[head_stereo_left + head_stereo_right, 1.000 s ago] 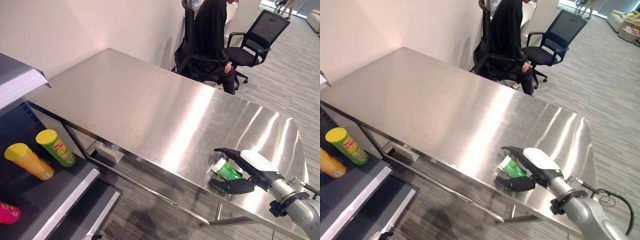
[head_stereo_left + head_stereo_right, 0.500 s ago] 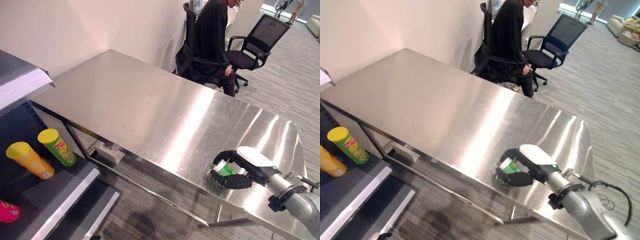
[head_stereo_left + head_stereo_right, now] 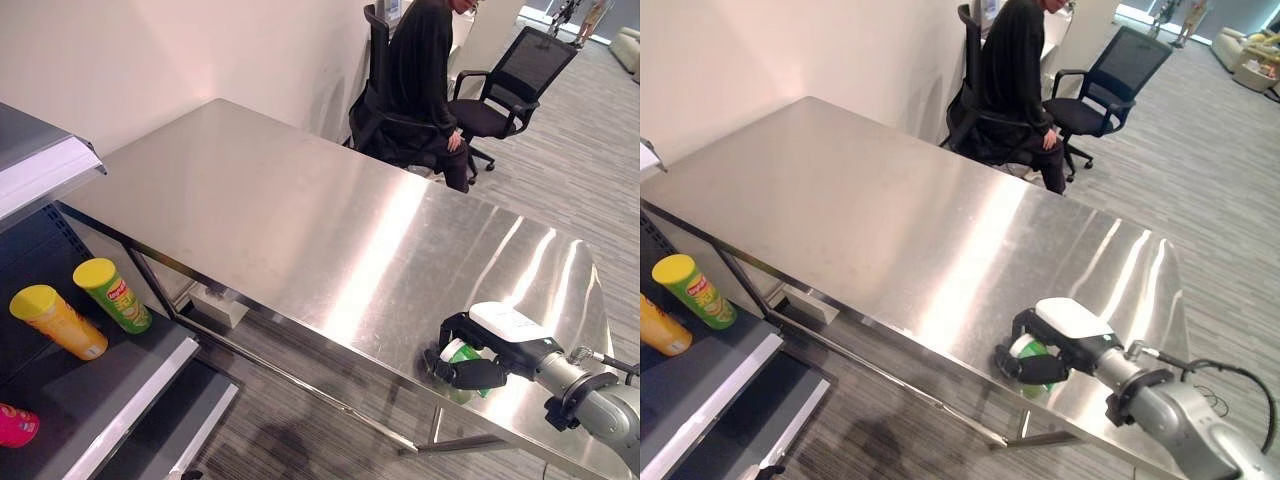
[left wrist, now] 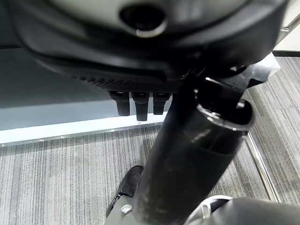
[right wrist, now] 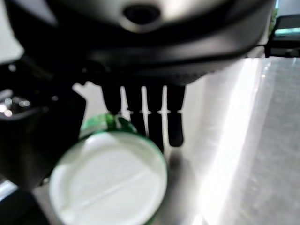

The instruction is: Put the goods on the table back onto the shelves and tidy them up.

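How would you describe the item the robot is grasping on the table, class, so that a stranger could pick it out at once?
Start at the long stainless-steel table and go to its near right corner, where the right robot hand comes in. Curled inside its dark fingers is a small green cylindrical can with a white lid. It is the one item on the tabletop; the yellow-lidded green tube and orange tube lie on the dark shelf at left.

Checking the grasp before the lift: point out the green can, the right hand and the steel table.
green can (image 5: 108, 183): right wrist view, white lid.
right hand (image 3: 478, 371): left eye view, thumb.
steel table (image 3: 270, 210): left eye view, bare top.
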### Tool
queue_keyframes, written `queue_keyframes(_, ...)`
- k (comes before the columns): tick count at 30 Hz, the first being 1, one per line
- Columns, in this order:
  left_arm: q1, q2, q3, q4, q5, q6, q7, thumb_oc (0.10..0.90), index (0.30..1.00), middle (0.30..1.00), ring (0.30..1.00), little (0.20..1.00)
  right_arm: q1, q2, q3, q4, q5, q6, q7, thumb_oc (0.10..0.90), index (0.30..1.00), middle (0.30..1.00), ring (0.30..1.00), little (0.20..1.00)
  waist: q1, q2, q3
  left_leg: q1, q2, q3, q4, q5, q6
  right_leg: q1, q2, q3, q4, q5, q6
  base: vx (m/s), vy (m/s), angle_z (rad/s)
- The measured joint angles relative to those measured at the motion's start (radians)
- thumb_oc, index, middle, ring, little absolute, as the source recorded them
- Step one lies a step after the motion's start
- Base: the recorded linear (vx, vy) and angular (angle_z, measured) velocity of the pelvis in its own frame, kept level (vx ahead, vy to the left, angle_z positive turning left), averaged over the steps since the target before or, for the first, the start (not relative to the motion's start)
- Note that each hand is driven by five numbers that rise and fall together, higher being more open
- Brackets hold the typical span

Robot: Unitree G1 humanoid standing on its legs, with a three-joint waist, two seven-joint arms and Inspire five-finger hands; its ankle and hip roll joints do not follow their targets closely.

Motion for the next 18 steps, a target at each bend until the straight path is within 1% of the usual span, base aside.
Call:
queue_keyframes(3,-0.004,-0.007,0.000,-0.002,0.005,0.000,0.001,0.800,0.900,0.900,0.900,0.900,0.000,0.034,-0.007,0.004,-0.024,0.012,-0.056,0.400,0.300,0.300,0.300,0.300,-0.001,0.012,0.009,0.000,0.000,0.000,0.000,0.000,0.000,0.000,0.000,0.001,0.000,0.000,0.000,0.00,0.000,0.00)
queue_keyframes(5,-0.005,-0.013,0.000,-0.001,0.023,0.000,0.013,0.800,0.900,0.900,0.900,0.900,-0.028,0.138,-0.011,0.038,-0.060,0.023,-0.121,0.400,0.300,0.300,0.300,0.300,-0.002,0.015,0.010,0.001,0.001,0.000,0.000,0.000,0.000,0.000,0.002,0.001,0.000,0.000,0.000,0.00,0.000,0.00)
queue_keyframes(6,-0.007,-0.017,0.000,-0.002,0.024,0.000,0.017,0.800,0.900,0.900,0.900,0.900,-0.031,0.150,-0.011,0.038,-0.063,0.028,-0.134,0.400,0.300,0.300,0.300,0.300,-0.001,0.017,0.012,0.000,0.000,0.000,0.000,0.000,0.000,0.000,0.001,0.002,0.000,0.000,0.000,0.00,0.000,0.00)
queue_keyframes(7,-0.006,-0.021,-0.001,-0.002,0.024,0.000,0.024,0.800,0.900,0.900,0.900,0.900,-0.040,0.220,-0.018,0.038,-0.080,0.034,-0.181,0.400,0.300,0.300,0.300,0.300,0.001,0.024,0.015,0.000,-0.001,-0.001,0.000,0.000,0.000,0.001,0.000,0.000,-0.001,0.001,-0.001,0.00,0.000,0.00)
queue_keyframes(9,-0.006,-0.030,-0.004,0.001,0.025,0.001,0.036,0.800,0.900,0.900,0.900,0.900,-0.082,0.300,0.011,0.037,-0.083,0.049,-0.240,0.400,0.300,0.300,0.300,0.300,0.005,0.033,0.016,-0.001,-0.001,-0.004,0.000,0.000,0.000,0.006,-0.001,-0.002,-0.001,0.001,-0.001,-0.01,0.006,0.04)
queue_keyframes(10,-0.010,-0.045,-0.035,-0.003,0.045,0.003,0.060,0.800,0.900,0.900,0.900,0.900,-0.170,0.416,0.054,0.010,-0.083,0.065,-0.306,0.400,0.300,0.300,0.300,0.300,0.014,0.056,0.013,-0.002,-0.005,-0.006,0.000,0.000,0.000,0.007,-0.004,-0.004,-0.002,0.001,-0.001,-0.01,0.021,0.07)
queue_keyframes(11,-0.014,-0.050,-0.040,-0.010,0.045,0.002,0.064,0.800,0.900,0.900,0.900,0.900,-0.175,0.416,0.055,-0.005,-0.083,0.062,-0.324,0.400,0.300,0.300,0.300,0.300,0.043,0.063,0.010,-0.002,-0.006,-0.007,0.000,0.000,0.000,0.008,-0.006,-0.006,-0.002,0.001,-0.001,-0.02,0.024,0.07)
queue_keyframes(12,-0.019,-0.056,-0.042,-0.010,0.045,0.002,0.068,0.800,0.900,0.900,0.900,0.900,-0.183,0.428,0.059,-0.007,-0.083,0.063,-0.339,0.400,0.300,0.300,0.300,0.300,0.063,0.067,0.009,-0.002,-0.007,-0.009,0.000,0.000,0.000,0.011,-0.006,-0.007,-0.002,0.000,-0.001,-0.01,0.035,0.05)
queue_keyframes(13,-0.020,-0.057,-0.044,-0.011,0.045,0.003,0.071,0.800,0.900,0.900,0.900,0.900,-0.192,0.431,0.065,-0.006,-0.083,0.068,-0.347,0.400,0.300,0.300,0.300,0.300,0.068,0.068,0.009,-0.001,-0.007,-0.012,0.000,0.000,0.000,0.014,-0.006,-0.009,-0.002,0.000,-0.001,-0.01,0.019,0.09)
queue_keyframes(14,-0.016,-0.063,-0.054,-0.007,0.045,0.005,0.087,0.800,0.900,0.900,0.900,0.900,-0.229,0.481,0.075,-0.006,-0.082,0.087,-0.393,0.400,0.300,0.300,0.300,0.300,0.059,0.073,0.010,0.000,-0.008,-0.019,0.000,0.000,0.000,0.019,-0.006,-0.014,-0.002,0.000,-0.001,-0.01,0.022,0.15)
queue_keyframes(15,-0.020,-0.066,-0.071,-0.007,0.052,0.004,0.093,0.800,0.900,0.900,0.900,0.900,-0.260,0.515,0.086,-0.005,-0.081,0.091,-0.444,0.400,0.300,0.300,0.300,0.300,0.054,0.080,0.011,0.000,-0.009,-0.027,0.000,0.000,0.001,0.022,-0.007,-0.021,-0.002,0.000,-0.001,-0.01,0.015,0.18)
queue_keyframes(18,-0.026,-0.068,-0.079,-0.009,0.055,0.004,0.110,0.800,0.900,0.900,0.900,0.900,-0.308,0.510,0.098,0.000,-0.081,0.094,-0.522,0.400,0.300,0.300,0.300,0.300,0.067,0.084,0.010,0.000,-0.012,-0.036,0.000,0.000,0.001,0.030,-0.010,-0.032,-0.002,0.001,-0.001,0.00,0.022,0.11)
